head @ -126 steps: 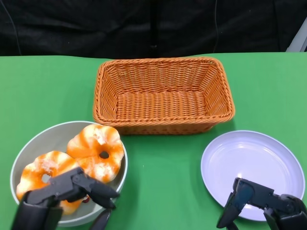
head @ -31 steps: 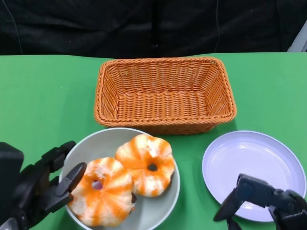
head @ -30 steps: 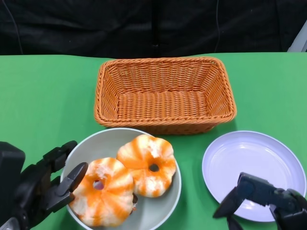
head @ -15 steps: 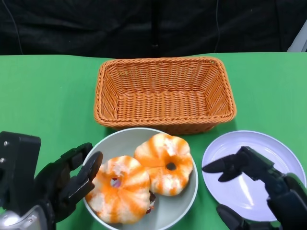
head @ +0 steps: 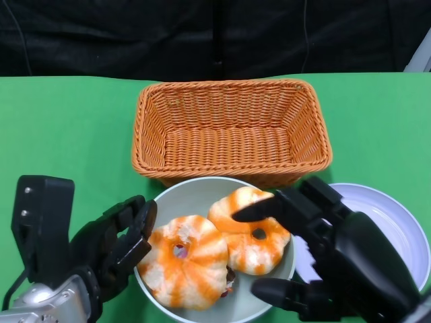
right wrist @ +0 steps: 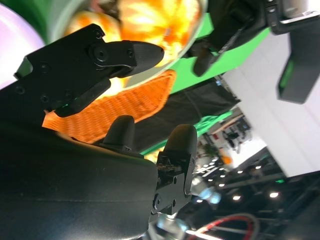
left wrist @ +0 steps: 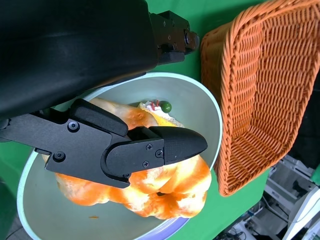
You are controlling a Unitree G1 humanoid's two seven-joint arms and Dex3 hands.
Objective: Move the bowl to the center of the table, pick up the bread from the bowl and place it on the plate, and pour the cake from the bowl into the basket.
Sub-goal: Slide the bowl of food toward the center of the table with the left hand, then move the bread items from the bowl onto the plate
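The grey bowl (head: 195,185) sits just in front of the basket, near the table's middle. It holds two orange-and-white ring-shaped breads, one on the left (head: 185,269) and one on the right (head: 242,250). A small cake shows only as dark and green bits (left wrist: 159,106) beneath them. My left hand (head: 108,249) has its fingers spread against the bowl's left rim. My right hand (head: 323,242) hovers over the right bread with fingers (right wrist: 120,55) apart, holding nothing. The white plate (head: 397,222) lies to the right, partly hidden by that hand.
The woven orange basket (head: 229,85) stands empty behind the bowl, its front wall almost touching the bowl's far rim. Green cloth covers the table, with black drapery behind it. Open cloth lies to the left of the basket and bowl.
The bowl has slid right toward the table's middle with my left hand against its rim. My right hand has moved left from above the plate to over the right bread.
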